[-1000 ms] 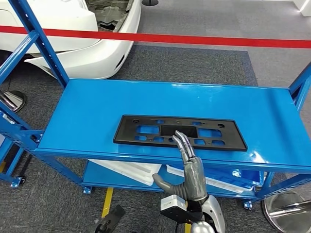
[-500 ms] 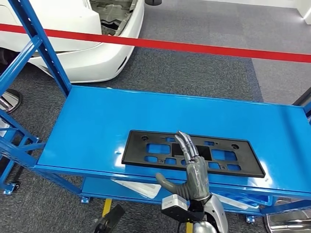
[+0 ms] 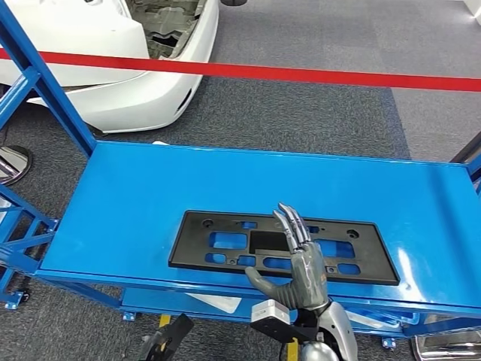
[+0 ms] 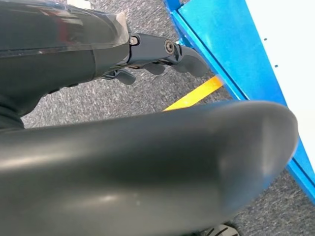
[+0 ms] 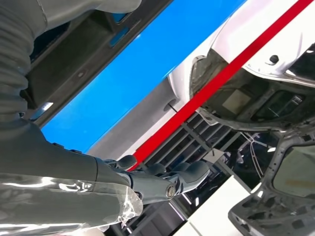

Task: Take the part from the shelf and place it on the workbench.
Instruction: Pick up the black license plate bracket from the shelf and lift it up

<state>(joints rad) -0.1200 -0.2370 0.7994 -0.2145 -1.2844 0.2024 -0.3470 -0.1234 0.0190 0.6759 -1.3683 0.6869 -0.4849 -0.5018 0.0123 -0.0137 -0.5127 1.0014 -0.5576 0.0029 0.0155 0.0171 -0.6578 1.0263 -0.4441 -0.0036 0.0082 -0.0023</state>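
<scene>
A flat black plastic part (image 3: 267,242) with several cut-outs lies lengthwise near the front edge of the blue shelf top (image 3: 142,195). My right hand (image 3: 304,263) reaches up from below, its straight fingers over the part's near edge and the thumb spread to the side, holding nothing. In the right wrist view that hand (image 5: 156,182) hovers beside the part (image 5: 85,49) and the shelf (image 5: 148,64). My left hand (image 4: 159,54) hangs low by the shelf's blue frame (image 4: 237,59) above the carpet, fingers loose and apart, with nothing in it.
A red barrier tape (image 3: 283,73) stretches behind the shelf, with a white car body (image 3: 113,75) beyond it. A blue upright post (image 3: 45,83) rises at the far left. White parts (image 3: 218,302) lie on the lower shelf. A yellow line (image 4: 193,93) marks the floor.
The whole picture has shifted, so the camera has moved and the shelf looks closer. My right hand's fingers reach a little further over the part's near edge.
</scene>
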